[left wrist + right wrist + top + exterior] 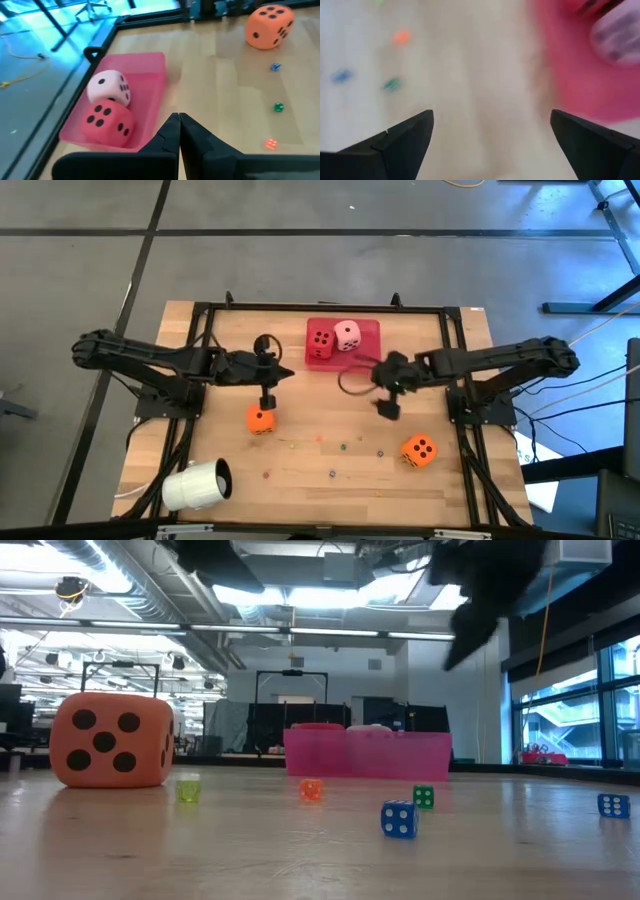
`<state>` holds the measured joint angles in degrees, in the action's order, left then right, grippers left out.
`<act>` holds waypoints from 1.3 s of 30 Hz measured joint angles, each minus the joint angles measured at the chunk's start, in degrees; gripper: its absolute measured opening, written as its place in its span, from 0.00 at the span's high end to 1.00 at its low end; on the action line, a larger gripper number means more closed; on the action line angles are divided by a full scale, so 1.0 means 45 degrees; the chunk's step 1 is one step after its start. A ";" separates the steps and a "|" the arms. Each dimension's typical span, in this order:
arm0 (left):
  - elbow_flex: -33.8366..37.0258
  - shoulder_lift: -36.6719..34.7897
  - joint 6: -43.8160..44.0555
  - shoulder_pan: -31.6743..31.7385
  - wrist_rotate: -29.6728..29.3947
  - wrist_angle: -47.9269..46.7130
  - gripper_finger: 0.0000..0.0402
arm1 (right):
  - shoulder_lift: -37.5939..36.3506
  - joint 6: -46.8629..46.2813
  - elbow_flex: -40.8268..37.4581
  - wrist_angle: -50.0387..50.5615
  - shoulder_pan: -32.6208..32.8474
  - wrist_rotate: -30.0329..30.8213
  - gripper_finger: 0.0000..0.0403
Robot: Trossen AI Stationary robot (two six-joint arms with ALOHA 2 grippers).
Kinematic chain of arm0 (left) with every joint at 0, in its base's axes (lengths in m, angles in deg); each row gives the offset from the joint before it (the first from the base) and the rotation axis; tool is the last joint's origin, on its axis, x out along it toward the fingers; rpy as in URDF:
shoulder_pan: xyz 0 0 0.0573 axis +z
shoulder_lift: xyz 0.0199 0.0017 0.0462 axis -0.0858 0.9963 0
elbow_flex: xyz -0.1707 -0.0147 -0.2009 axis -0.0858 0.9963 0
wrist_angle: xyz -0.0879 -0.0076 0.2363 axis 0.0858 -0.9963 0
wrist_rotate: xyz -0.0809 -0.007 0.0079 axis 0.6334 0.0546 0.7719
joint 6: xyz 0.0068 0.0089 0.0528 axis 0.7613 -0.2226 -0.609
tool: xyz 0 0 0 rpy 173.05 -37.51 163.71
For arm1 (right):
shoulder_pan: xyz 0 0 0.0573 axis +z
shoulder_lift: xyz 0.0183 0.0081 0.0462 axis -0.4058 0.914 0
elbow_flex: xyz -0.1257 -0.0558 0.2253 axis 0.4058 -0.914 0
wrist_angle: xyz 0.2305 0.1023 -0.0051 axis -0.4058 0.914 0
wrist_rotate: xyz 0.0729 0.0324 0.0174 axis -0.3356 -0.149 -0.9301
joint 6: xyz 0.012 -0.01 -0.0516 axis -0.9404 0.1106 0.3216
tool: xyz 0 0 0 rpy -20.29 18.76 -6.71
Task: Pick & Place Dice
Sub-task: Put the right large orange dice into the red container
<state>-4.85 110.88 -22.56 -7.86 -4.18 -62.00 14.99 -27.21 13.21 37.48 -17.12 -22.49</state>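
Orange foam cube with dark pips (419,450) lying near the front right corner of the wooden bench (330,465), not yet collected; second orange foam cube (260,420) left of centre, just below the left end effector (268,398), pressed together and empty. Red pip-marked cube (320,342) and pale pink pip-marked cube (347,334) already resting touching inside the flat red rectangular tray (368,332) at the back edge. Right end effector (386,406) spread wide, empty, hovering between tray and right-hand orange cube, nearer the tray. Probably best: swing toward the front right corner, centre over the cube, descend squarely, squeeze gently on flat faces. White cylindrical cup (197,484) tipped over at front left.
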 joint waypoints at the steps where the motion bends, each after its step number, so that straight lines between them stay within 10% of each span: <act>1: 0.0000 0.0010 0.0000 -0.0112 -0.0282 -0.0044 0.99 | -0.0090 -0.0388 0.0000 0.0489 0.0266 -0.0454 0.01; 18: 0.0000 0.1501 -0.0065 -0.0408 -0.2067 0.0982 0.99 | -0.0134 -1.2501 0.0000 0.3452 0.5552 -0.1911 0.01; 39: 0.0000 0.1773 -0.0005 -0.0412 -0.2123 0.1808 0.99 | 0.2325 -1.4626 0.0006 0.4357 0.7014 -0.2510 0.01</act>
<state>-4.85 118.86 -22.58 -9.72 -13.73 -53.87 25.45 -93.03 13.24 57.09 14.44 -33.79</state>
